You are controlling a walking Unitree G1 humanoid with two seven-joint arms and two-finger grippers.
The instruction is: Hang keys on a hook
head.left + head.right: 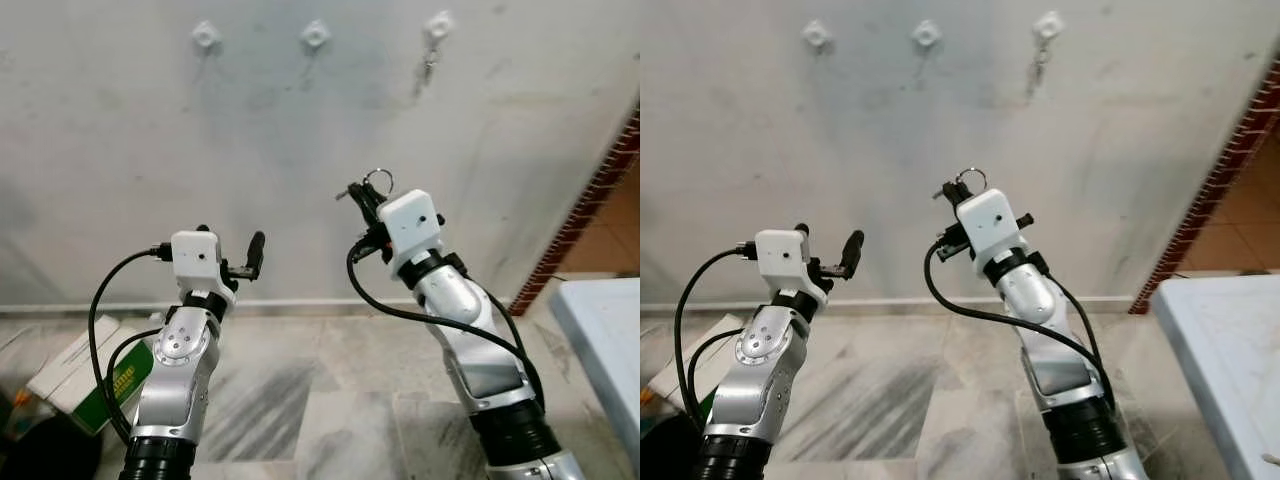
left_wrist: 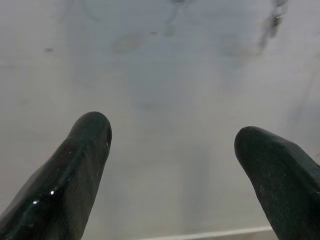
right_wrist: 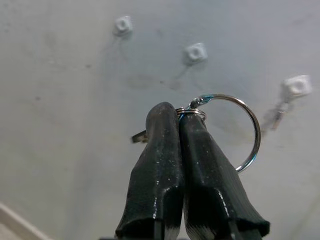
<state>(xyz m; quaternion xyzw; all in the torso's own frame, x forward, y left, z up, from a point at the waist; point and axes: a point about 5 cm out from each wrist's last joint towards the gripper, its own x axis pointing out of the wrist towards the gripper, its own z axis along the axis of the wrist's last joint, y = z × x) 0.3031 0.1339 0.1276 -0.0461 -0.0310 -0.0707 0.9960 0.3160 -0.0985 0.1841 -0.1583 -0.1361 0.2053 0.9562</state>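
The keys (image 3: 227,131) sit pinched in the right claw (image 3: 177,125), raised in front of the wall (image 1: 300,130) and well below the hooks. The ring stands out past the fingertips, roughly edge-up, its open loop facing the wall; in the right wrist view it bulges to one side of the fingers toward the third hook. A small metal end (image 3: 140,136) pokes out on the other side of the fingers, so the bunch's long axis runs across the claw. How many keys hang on the ring cannot be told.

The right claw is closed tight, both fingers pressed together on the ring where it meets the keys.

The left claw (image 2: 172,145) is raised at about chest height, lower than the right, also pointing at the wall. Its fingers are spread wide and hold nothing.

Three white hooks are fixed in a row high on the wall: the left hook (image 1: 205,36), the middle hook (image 1: 315,36) and the right hook (image 1: 437,26). Something small and dark (image 1: 428,68) hangs from the right hook.

A white desk (image 1: 605,340) edges in at the robot's right. A green and white box (image 1: 85,375) lies on the floor at its left.
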